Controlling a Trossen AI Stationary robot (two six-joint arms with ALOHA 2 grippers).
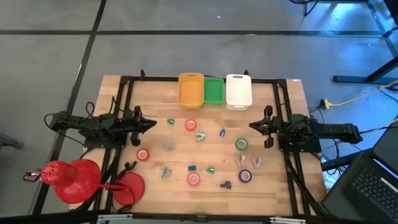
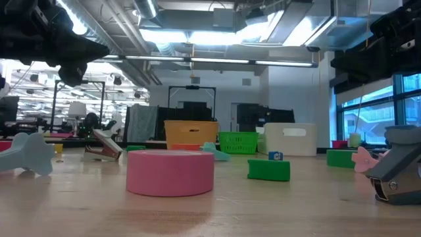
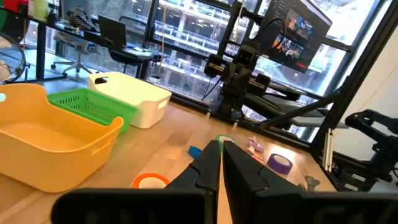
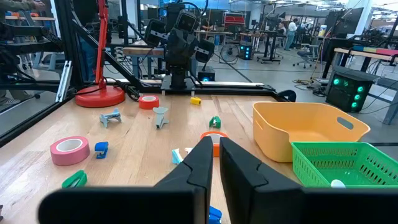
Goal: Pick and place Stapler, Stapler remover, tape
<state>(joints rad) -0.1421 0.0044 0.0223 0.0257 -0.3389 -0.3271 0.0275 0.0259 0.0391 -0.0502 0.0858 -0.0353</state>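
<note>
I have both arms parked at the table's sides, pointing inward. My left gripper (image 1: 151, 124) sits at the left edge, its two dark fingers (image 3: 208, 165) pressed nearly together with only a thin slit between them and nothing held. My right gripper (image 1: 253, 126) mirrors it at the right edge, fingers (image 4: 202, 158) likewise almost closed and empty.

On the pale wooden tabletop (image 1: 180, 149) between them the small items lie scattered. I see tape rolls: a red ring with a pale centre (image 1: 190, 125) near the bins, another red one (image 1: 143, 155) toward the left arm, a pink one (image 1: 194, 179) near the front edge, a green ring (image 1: 241, 144) close to the right arm, and a purple ring (image 1: 245, 176) further forward on the right. Small blue (image 1: 192, 168) and green (image 1: 211, 169) stapler-like pieces and grey claw-shaped removers (image 1: 165, 171) lie among them; I cannot tell each apart with certainty.

Along the far edge three plastic bins stand side by side, touching: an orange one (image 1: 191, 91), a green slatted basket (image 1: 214, 91) and a white one (image 1: 239, 91).

In the low view a pink roll (image 2: 170, 172) stands nearest the camera.
</note>
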